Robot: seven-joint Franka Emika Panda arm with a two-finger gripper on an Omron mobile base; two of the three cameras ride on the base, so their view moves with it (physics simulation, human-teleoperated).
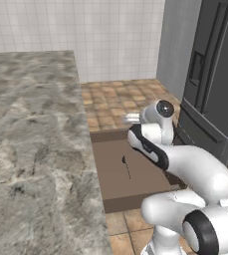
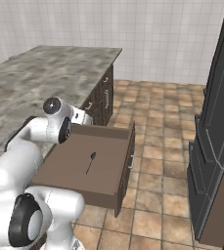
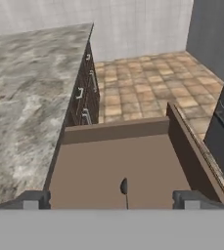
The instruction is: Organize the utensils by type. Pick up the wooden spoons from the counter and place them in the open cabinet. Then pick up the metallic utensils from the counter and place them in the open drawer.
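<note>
The open drawer stands pulled out from under the counter. On its flat brown bottom lies the thin dark utensil, its small head pointing toward the drawer's far side wall. My gripper hovers above the drawer's back part, open, with nothing between its fingertips. The wooden spoons, the orange utensil and the open cabinet are out of view. No utensil shows on the visible counter top.
A tall dark grey fridge stands across the tiled floor. Lower cabinets with handles run under the counter beyond the drawer. The drawer's right wall rises beside the gripper.
</note>
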